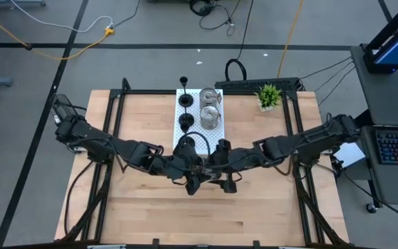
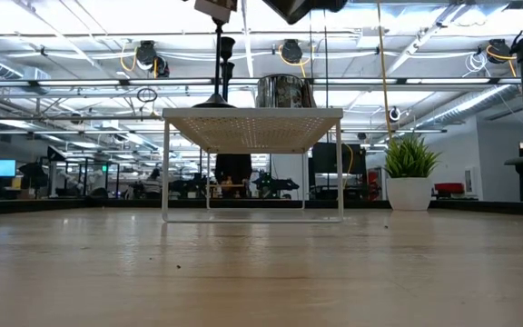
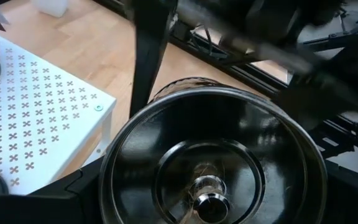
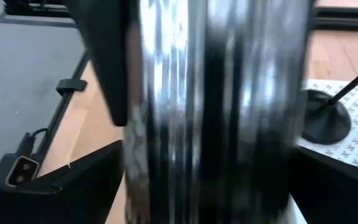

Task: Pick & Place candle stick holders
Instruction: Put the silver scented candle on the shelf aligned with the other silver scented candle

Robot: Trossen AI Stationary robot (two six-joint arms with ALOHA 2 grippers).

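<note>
Looking down from above, the left gripper (image 1: 192,181) and the right gripper (image 1: 228,183) meet over the wooden worktop (image 1: 144,117), just in front of the white board with little holes (image 1: 199,138). Three black candle stick holders with round feet and thin stems (image 1: 185,122) stand in a row on the board. Two squat shiny silver candle stick holders (image 1: 210,97) stand beside them. A small green plant in a white pot (image 1: 269,95) sits at the far corner. From down low, the board (image 2: 252,127) stands on thin legs, with a silver holder (image 2: 284,91) and a black stem (image 2: 218,54) on top, and the plant (image 2: 409,173) well off to one side. The left wrist camera looks straight into a third shiny silver holder (image 3: 210,168), very close, beside the corner of the board (image 3: 36,112). The right wrist camera sees the shiny side of that holder (image 4: 216,112) filling the space between its fingers, with a black round foot (image 4: 322,121) on the board (image 4: 353,149) behind. I cannot tell if either gripper's fingers are squeezing it.
</note>
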